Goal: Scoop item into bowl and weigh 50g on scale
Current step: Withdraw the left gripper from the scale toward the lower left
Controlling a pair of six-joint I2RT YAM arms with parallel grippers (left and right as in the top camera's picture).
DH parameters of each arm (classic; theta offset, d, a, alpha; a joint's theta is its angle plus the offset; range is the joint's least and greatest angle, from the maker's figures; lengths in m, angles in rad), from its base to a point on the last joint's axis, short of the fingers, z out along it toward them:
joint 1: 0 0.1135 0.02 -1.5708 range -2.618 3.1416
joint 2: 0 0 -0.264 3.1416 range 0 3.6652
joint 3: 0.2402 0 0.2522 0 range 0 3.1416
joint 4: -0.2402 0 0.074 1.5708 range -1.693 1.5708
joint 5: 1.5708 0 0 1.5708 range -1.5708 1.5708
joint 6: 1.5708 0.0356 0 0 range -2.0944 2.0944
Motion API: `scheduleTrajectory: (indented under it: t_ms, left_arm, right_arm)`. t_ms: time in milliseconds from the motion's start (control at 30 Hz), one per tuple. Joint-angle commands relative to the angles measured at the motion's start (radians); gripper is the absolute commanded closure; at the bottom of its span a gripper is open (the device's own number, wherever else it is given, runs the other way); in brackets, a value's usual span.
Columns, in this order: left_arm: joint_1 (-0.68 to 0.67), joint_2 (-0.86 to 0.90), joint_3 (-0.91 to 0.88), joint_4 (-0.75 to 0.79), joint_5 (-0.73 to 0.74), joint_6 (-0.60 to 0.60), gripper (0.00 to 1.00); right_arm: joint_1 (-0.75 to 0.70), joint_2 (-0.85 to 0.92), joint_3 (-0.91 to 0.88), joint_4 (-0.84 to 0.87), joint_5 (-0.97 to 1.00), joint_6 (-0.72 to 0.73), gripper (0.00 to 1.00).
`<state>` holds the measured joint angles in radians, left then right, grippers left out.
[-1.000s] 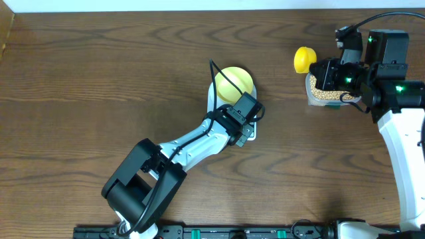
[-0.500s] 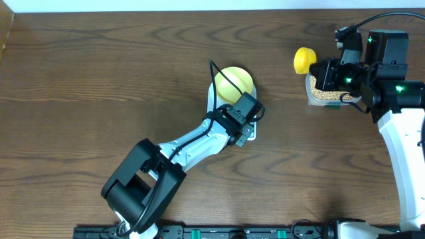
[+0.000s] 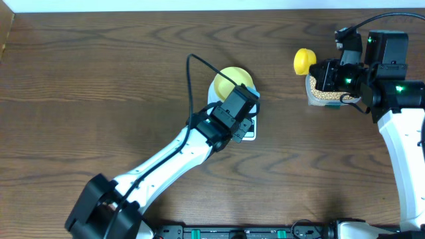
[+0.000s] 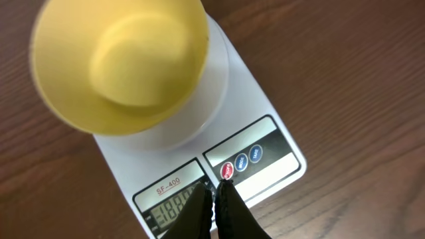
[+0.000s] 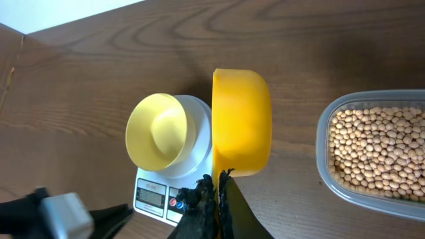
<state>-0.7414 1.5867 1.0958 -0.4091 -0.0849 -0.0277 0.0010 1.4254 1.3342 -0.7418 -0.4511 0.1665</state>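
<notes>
The pale-yellow bowl (image 4: 119, 60) stands empty on the white scale (image 4: 265, 113), whose display is lit. My left gripper (image 4: 216, 189) is shut with nothing in it, its tips well above the scale's front edge beside the red button (image 4: 228, 170). From overhead the left gripper (image 3: 243, 126) covers the scale (image 3: 250, 135) below the bowl (image 3: 229, 78). My right gripper (image 5: 218, 179) is shut on the handle of a yellow scoop (image 5: 241, 123), held on its side above the table. The beans (image 5: 378, 153) fill a clear tub to its right.
The clear tub (image 3: 323, 93) sits at the far right under the right arm, with the scoop (image 3: 305, 60) to its upper left. A black cable loops from the left wrist over the table near the bowl.
The left arm has swung its elbow and shoulder toward the lower left, and its wrist has shifted slightly up-left over the scale. The right arm and scoop have not moved.
</notes>
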Motion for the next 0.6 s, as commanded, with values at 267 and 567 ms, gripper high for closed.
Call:
scheduleTrajectory:
  t_ms: [267, 567]
  left_arm:
    - [0.002, -0.014, -0.005, -0.026, 0.021, -0.163, 0.92]
    - [0.034, -0.014, -0.005, -0.180, 0.020, -0.209, 0.92]
  right_arm:
    - [-0.007, -0.013, 0.019, -0.023, 0.004, -0.018, 0.99]
    - [-0.009, -0.013, 0.019, -0.029, 0.042, -0.019, 0.99]
